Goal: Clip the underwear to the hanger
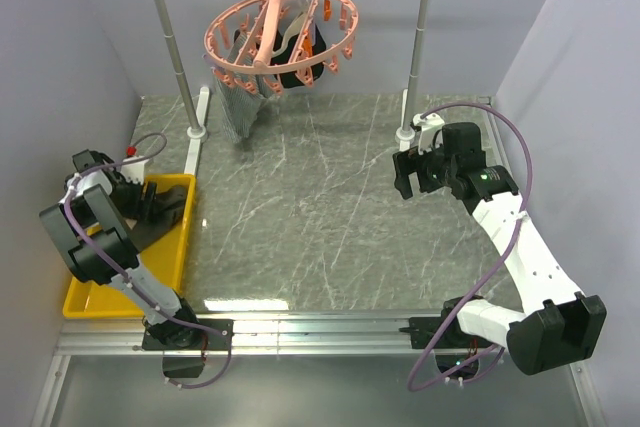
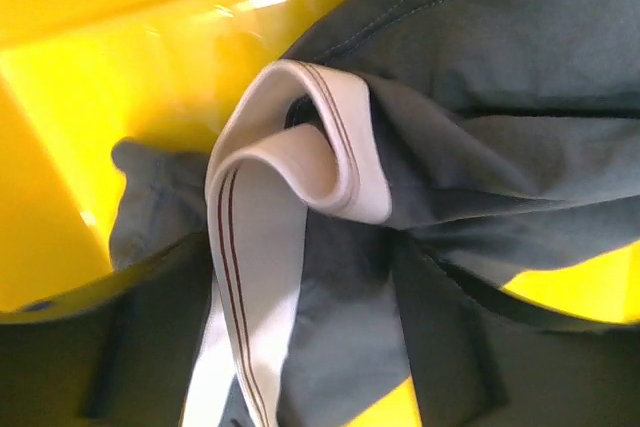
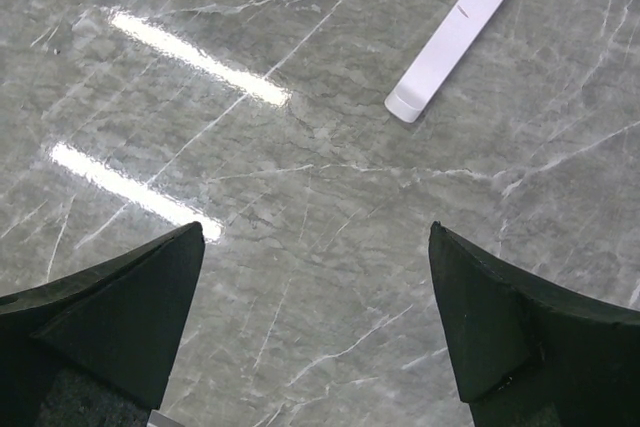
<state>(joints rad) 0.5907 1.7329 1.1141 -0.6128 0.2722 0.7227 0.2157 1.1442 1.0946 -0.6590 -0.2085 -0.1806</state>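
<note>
The underwear (image 1: pixel 163 215) lies crumpled in a yellow bin (image 1: pixel 128 303) at the left. In the left wrist view its dark grey cloth (image 2: pixel 480 147) and folded pale waistband (image 2: pixel 300 162) with thin dark red stripes fill the frame. My left gripper (image 1: pixel 150 205) is down in the bin, and its dark fingers (image 2: pixel 450 347) stand apart with waistband and cloth between them. The pink round hanger (image 1: pixel 282 35) hangs from the white rail at the back. My right gripper (image 1: pixel 405 175) is open and empty above the bare table (image 3: pixel 320 247).
A light grey patterned cloth (image 1: pixel 240 107) and a black garment (image 1: pixel 300 62) hang from the hanger's pegs. The white rail's posts (image 1: pixel 175 57) stand at the back left and back right. One white foot of the rail (image 3: pixel 460 32) lies ahead of the right gripper.
</note>
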